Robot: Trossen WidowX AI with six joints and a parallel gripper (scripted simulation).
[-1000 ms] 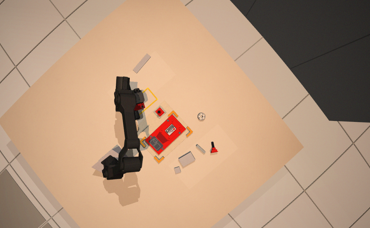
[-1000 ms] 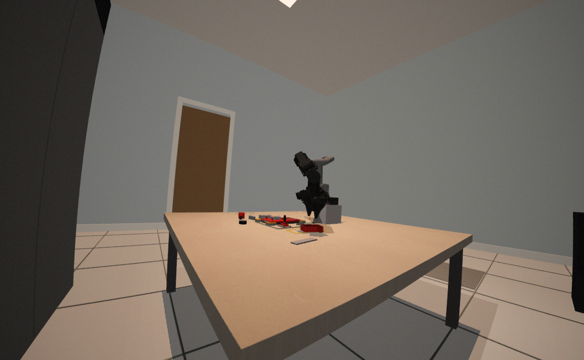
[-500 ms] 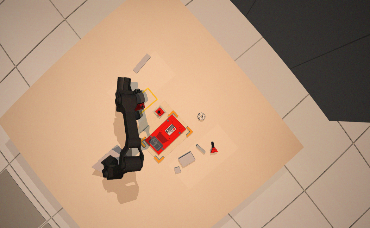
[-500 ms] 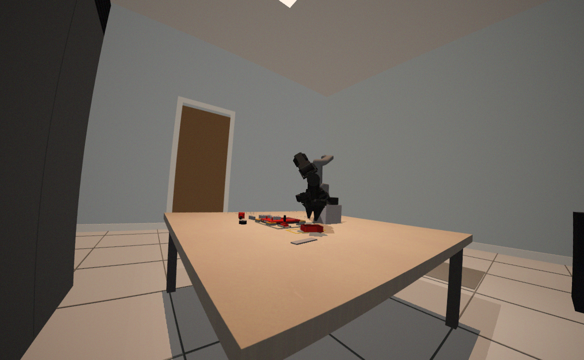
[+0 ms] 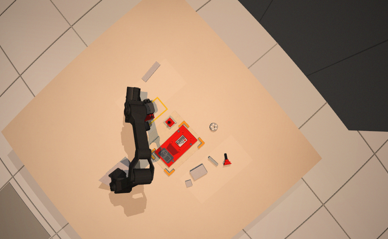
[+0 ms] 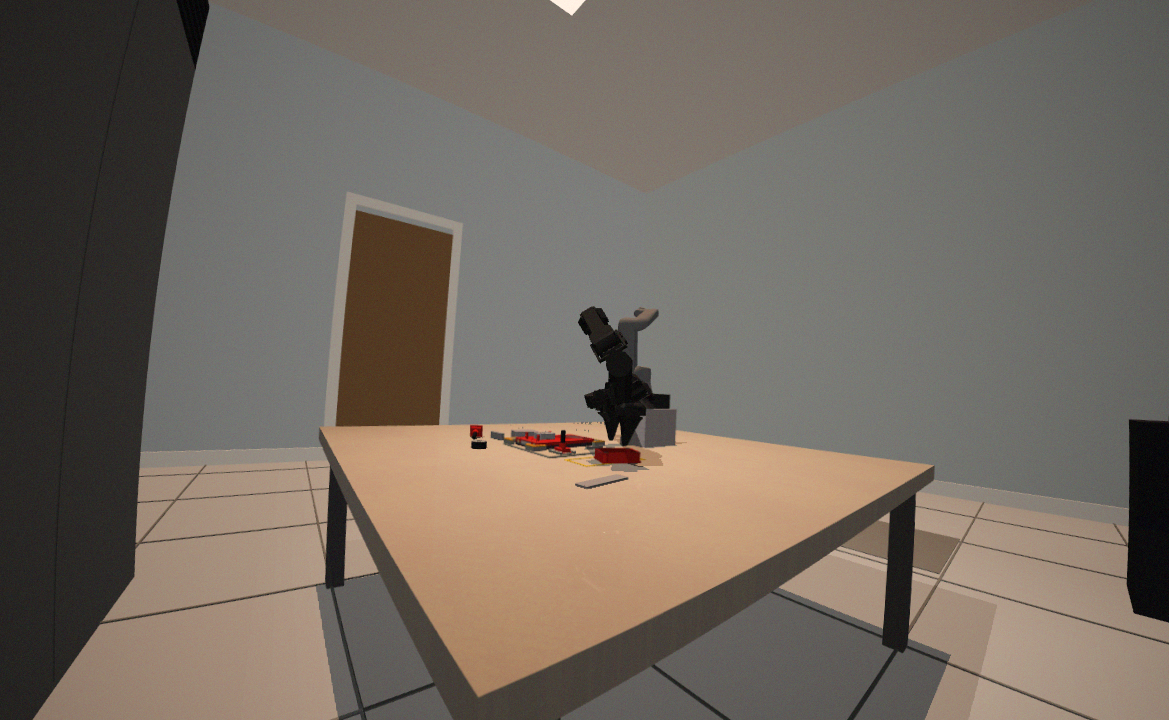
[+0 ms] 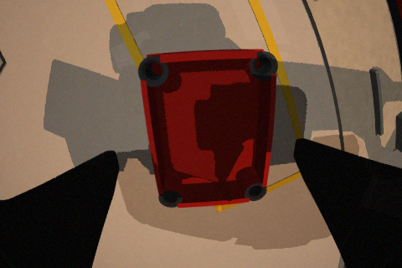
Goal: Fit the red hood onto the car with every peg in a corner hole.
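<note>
The red hood lies on the table, partly over a yellow outline. In the wrist view its hollow side faces up, with a dark ringed hole at each corner. My gripper is wide open and empty. Its fingertips are above the table, one to each side of the hood in the wrist view, towards its lower end. The red chassis sits in the jig with orange corner brackets. Grey round spots mark its deck; I cannot clearly tell the engine or the peg heights.
A red part with a black post stands in a small holder between the hood and the chassis. A grey strip lies beyond the hood. A wheel, a grey block and a red part with a black stem lie past the chassis.
</note>
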